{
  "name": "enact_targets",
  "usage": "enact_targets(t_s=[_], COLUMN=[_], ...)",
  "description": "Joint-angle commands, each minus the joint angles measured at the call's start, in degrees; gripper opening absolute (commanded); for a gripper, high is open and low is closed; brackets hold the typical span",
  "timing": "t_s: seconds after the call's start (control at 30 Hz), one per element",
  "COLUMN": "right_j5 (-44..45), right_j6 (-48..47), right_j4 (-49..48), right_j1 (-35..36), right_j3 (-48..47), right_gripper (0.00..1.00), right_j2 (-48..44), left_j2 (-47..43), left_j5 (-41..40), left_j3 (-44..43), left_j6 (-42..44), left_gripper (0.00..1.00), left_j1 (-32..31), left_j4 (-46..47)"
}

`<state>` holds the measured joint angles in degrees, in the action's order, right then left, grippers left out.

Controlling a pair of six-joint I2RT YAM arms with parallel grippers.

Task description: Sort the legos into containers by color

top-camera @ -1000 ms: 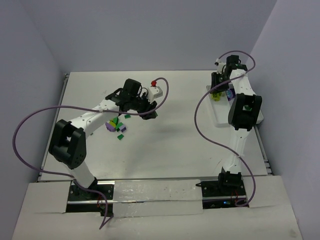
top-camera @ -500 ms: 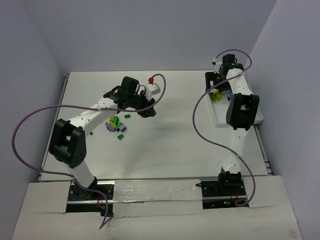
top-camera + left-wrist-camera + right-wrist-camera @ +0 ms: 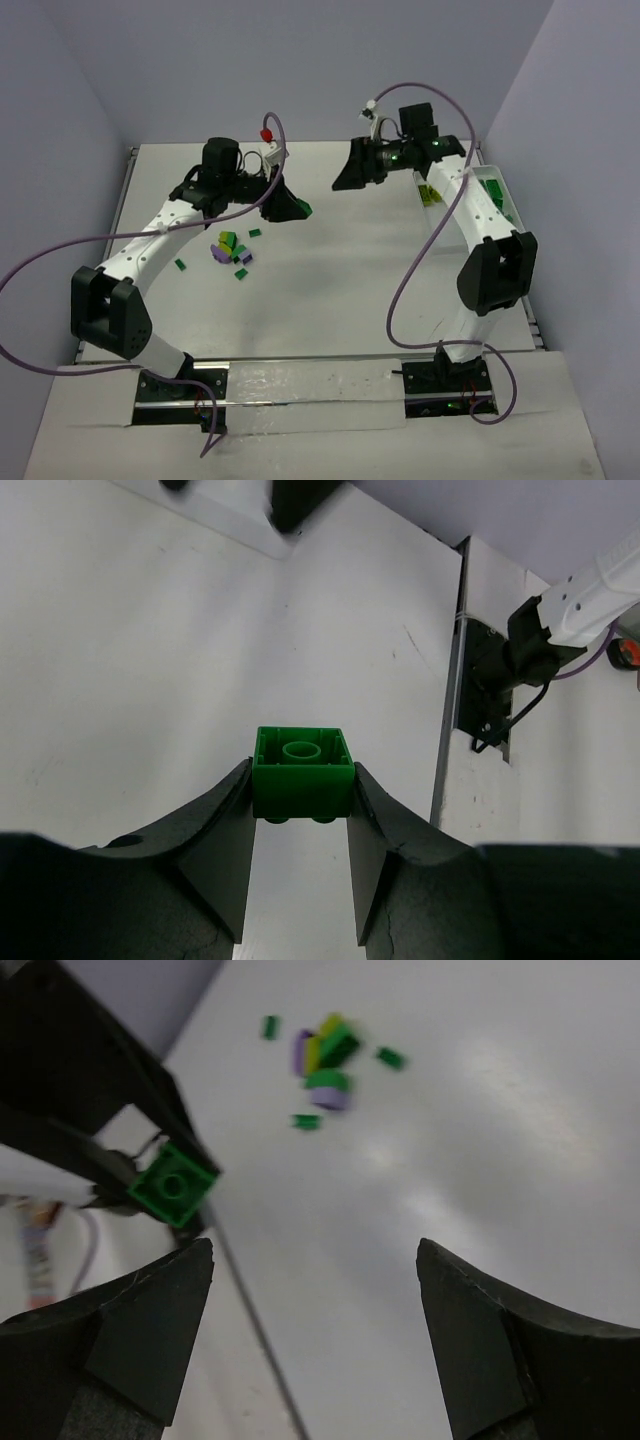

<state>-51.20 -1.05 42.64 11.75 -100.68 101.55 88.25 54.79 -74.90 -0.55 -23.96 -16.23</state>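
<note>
Top view: my left claw (image 3: 292,207) pinches a green brick (image 3: 303,210) over the worktop (image 3: 330,285), with my right claw (image 3: 350,176) facing it, near, gaping. The tray (image 3: 499,182) sits far right (right arm nearer)
Left wrist: the green brick (image 3: 302,772) is square between the fingers
Right wrist: it lies up-left of the wide-open right claw (image 3: 312,1290)
</note>
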Motion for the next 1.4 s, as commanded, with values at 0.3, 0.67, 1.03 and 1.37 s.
enact_targets(t_s=[0.3,0.67,1.03,1.37], right_j5=[-29.39,-30.15,-30.45,-28.84], right_j6=[78.66,90.91,86.35,71.69], right_j4=[-90.33,-99.51,-93.55,-72.90], right_j1=[4.91,8.45,9.60,9.87], right_j3=[33.72,33.91,33.49,31.30], right_gripper=[0.95,0.96,0.83,0.42], right_j2=[-0.27,3.10,4.27,2.87], left_j2=[-3.30,-2.56,-1.79,-1.33], left_j5=[-1.58,-4.29,-6.80,-11.77], left_j3=[3.23,2.51,0.65,-0.26], left_j6=[6.19,10.31,12.51,16.62], left_gripper=[0.00,0.00,0.00,0.00], left_j1=[-1.18,-3.87,-5.13,-7.19], left_j4=[6.49,4.75,3.20,0.37])
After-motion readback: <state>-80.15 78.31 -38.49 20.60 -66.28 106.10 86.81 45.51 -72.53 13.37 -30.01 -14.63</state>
